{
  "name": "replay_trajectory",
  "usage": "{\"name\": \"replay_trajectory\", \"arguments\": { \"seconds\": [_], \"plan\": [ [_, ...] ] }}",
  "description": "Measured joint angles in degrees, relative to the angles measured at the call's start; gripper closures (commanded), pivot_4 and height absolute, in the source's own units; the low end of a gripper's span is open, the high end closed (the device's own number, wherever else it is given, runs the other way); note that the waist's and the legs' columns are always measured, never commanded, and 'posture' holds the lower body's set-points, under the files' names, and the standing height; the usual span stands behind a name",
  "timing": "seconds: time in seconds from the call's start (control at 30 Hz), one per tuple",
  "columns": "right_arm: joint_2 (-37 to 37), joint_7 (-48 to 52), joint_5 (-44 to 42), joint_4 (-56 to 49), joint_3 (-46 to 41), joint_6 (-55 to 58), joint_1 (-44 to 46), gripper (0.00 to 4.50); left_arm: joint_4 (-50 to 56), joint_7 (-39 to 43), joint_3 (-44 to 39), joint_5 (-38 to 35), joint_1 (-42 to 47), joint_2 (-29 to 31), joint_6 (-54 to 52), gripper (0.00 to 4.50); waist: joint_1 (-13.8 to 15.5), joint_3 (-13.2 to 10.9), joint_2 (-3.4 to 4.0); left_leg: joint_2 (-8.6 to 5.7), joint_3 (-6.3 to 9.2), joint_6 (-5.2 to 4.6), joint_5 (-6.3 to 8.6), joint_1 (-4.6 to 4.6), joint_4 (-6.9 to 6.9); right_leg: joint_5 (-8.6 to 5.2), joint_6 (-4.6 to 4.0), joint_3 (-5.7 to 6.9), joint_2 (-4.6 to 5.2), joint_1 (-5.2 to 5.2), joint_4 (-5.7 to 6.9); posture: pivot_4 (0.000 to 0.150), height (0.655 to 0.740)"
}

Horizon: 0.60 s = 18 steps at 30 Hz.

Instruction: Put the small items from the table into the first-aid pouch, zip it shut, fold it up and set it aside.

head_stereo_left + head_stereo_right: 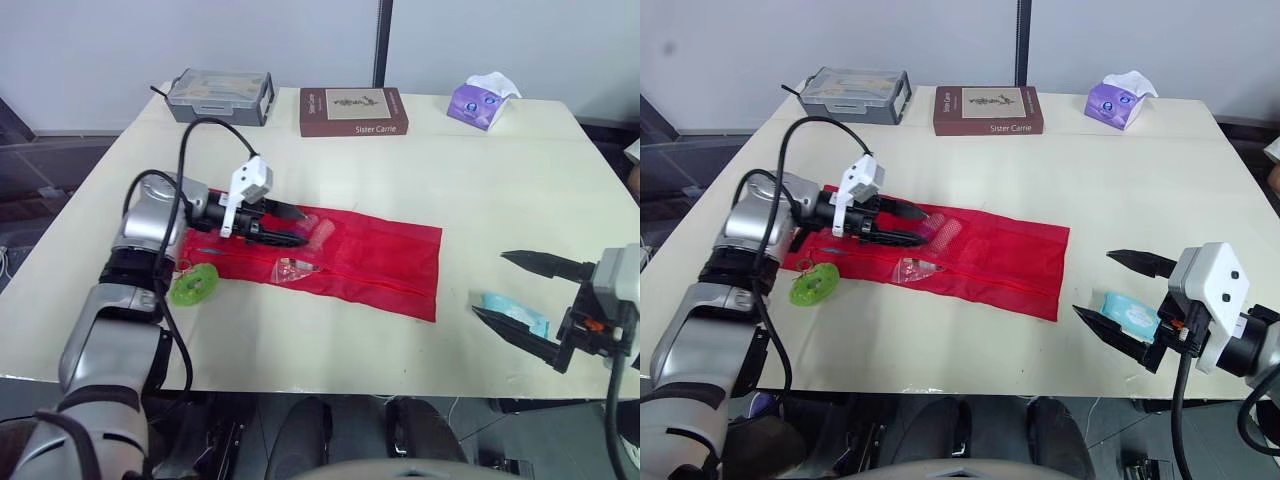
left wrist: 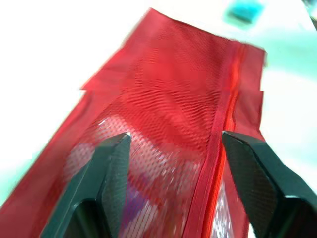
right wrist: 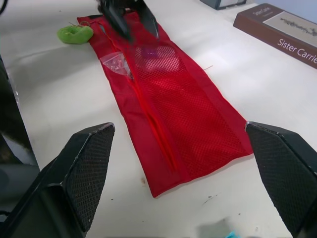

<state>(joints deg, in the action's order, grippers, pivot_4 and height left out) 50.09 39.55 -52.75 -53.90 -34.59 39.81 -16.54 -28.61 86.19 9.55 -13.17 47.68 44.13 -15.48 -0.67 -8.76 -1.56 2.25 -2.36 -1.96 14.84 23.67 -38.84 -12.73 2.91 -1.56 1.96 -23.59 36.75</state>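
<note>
- The red mesh pouch (image 1: 370, 255) is laid flat and unfolded on the table (image 1: 480, 190), near its middle.
- The left gripper (image 1: 303, 227) is held over the left end of the pouch, with its fingers spread apart.
- A pale item is seen under the mesh between these fingers.
- A small clear packet (image 1: 296, 267) is placed on the pouch, by the zipper.
- A green round item (image 1: 194, 284) is found just beside the pouch's left end.
- The right gripper (image 1: 490, 285) is opened wide above a teal packet (image 1: 515, 312), near the front right edge.
</note>
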Motion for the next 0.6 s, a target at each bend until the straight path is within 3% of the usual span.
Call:
{"name": "replay_trajectory", "arguments": {
  "seconds": [0.1, 0.17, 0.23, 0.37, 0.57, 0.6],
  "plan": [
    [-0.06, 0.0, 0.5, 0.02, 0.53, -0.5, 0.1, 0.0, 6.5, -0.19, -0.11, 0.21, -6.59, 2.18, 1.87, 1.34, 0.06, 0.0, 0.0, 0.02, -0.02, 0.0, 0.0, 0.0, 0.0, 0.09, -0.18, -0.01, 0.02, 0.0, 0.0, 0.15, 0.74],
    [-0.05, 0.08, 0.69, 0.11, 0.66, -1.04, 0.17, 0.0, 9.05, -0.38, -0.16, 0.21, -9.63, 2.99, 1.83, 1.83, 0.12, -0.01, -0.01, 0.02, -0.01, 0.0, 0.0, 0.0, 0.0, 0.05, -0.21, 0.01, 0.02, 0.0, 0.0, 0.15, 0.74],
    [-0.02, 0.14, 0.76, 0.21, 1.05, -1.44, 0.36, 0.0, 10.75, -0.55, -0.39, 0.04, -11.16, 3.74, 1.08, 2.5, 0.26, -0.01, -0.02, 0.02, -0.01, 0.0, 0.0, 0.0, -0.01, 0.02, -0.23, 0.01, 0.02, 0.0, 0.01, 0.15, 0.74],
    [0.0, 0.07, 0.7, 0.24, 2.67, -1.88, 0.79, 0.0, 14.38, -2.98, -2.4, -0.46, -13.8, 4.39, -0.58, 4.44, 0.41, -0.01, -0.02, 0.02, -0.01, 0.0, 0.0, 0.01, -0.01, -0.04, -0.2, 0.01, 0.04, 0.0, -0.01, 0.15, 0.74],
    [0.0, -0.25, 0.69, 0.21, 5.07, -2.4, 1.34, 0.0, 17.55, -7.1, -2.2, -0.25, -14.01, 1.31, -0.46, 4.44, 0.61, 0.0, -0.02, -0.02, -0.15, 0.0, 0.0, 0.01, -0.01, 0.01, -0.15, 0.0, 0.03, 0.0, -0.01, 0.15, 0.74],
    [0.0, -0.29, 0.7, 0.2, 5.16, -2.44, 1.34, 0.0, 18.14, -7.17, -1.96, -0.09, -13.97, 1.24, -0.42, 4.23, 0.61, 0.0, -0.02, -0.02, -0.19, 0.0, 0.0, 0.01, -0.01, 0.02, -0.15, 0.01, 0.03, 0.0, -0.01, 0.15, 0.74]
  ]
}}
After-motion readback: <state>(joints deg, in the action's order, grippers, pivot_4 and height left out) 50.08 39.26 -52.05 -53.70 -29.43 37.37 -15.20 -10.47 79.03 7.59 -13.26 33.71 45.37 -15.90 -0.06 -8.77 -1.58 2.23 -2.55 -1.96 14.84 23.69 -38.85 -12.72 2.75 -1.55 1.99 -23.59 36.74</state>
